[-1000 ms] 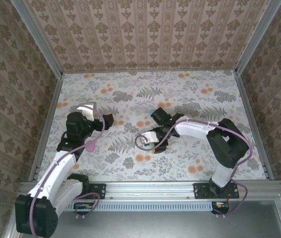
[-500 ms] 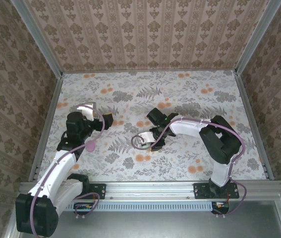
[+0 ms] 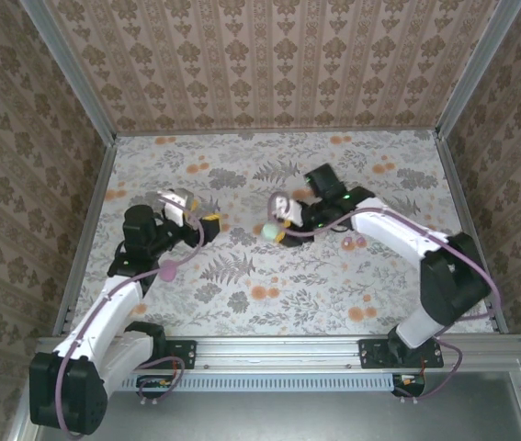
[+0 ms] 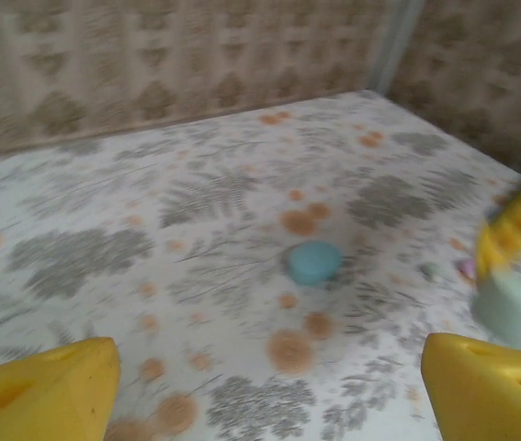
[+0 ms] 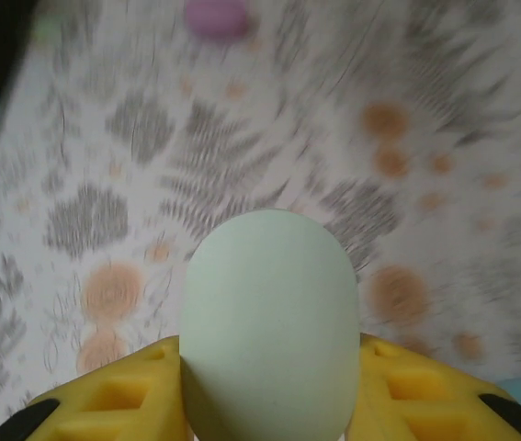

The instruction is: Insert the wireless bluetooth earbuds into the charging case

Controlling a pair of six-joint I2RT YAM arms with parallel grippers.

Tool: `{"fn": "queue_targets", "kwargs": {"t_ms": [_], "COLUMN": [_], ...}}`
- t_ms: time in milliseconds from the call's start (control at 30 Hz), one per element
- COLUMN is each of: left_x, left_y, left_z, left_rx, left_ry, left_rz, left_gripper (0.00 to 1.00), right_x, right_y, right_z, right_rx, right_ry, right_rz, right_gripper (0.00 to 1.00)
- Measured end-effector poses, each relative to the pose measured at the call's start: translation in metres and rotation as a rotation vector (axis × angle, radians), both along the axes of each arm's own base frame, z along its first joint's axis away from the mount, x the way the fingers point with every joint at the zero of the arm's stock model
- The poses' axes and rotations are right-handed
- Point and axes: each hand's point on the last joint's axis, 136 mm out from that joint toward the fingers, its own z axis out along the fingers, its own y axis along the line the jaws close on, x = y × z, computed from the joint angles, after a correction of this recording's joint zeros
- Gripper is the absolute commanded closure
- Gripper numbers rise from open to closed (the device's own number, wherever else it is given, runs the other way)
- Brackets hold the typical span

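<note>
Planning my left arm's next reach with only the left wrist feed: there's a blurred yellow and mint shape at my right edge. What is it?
Observer: That's the right gripper, shut on a mint case. Its wrist view shows the case wedged between both fingers.
Operator: Is there another case behind my camera?
Observer: Yes. The top view shows a pink case on the table, nearer its front edge than the left gripper.
</note>
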Motion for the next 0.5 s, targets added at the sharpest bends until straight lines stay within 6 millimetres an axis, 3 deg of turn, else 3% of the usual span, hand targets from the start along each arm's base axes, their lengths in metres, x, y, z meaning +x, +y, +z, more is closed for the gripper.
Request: {"fn": "queue_targets", "kwargs": {"t_ms": [67, 167, 333, 500], "left_x": [-0.014, -0.03, -0.043, -0.05], "left_y": [-0.021, -0.052, -0.081, -0.096], "left_z": [0.002, 0.011, 0.033, 0.035], "left_rx": [0.017, 0.05, 0.064, 0.063], "left_ry": [-0.032, -0.078, -0.162, -0.177], "left_rz": [-0.125, -0.294, -0.457, -0.543], "left_gripper": [0.14, 0.12, 0.12, 0.12], "right_x": [-0.001, -0.01, -0.021, -0.025], "right_y": [-0.004, -0.002, 0.002, 0.002], "right_z": [0.031, 0.055, 0.066, 0.074], "right_rx": [0.091, 0.172, 0.231, 0.253], "right_ry": [-0.001, 0.025, 0.081, 0.09], "right_rz": [-0.007, 0.021, 0.056, 0.061], "right_gripper": [0.66, 0.66, 0.66, 0.66]}}
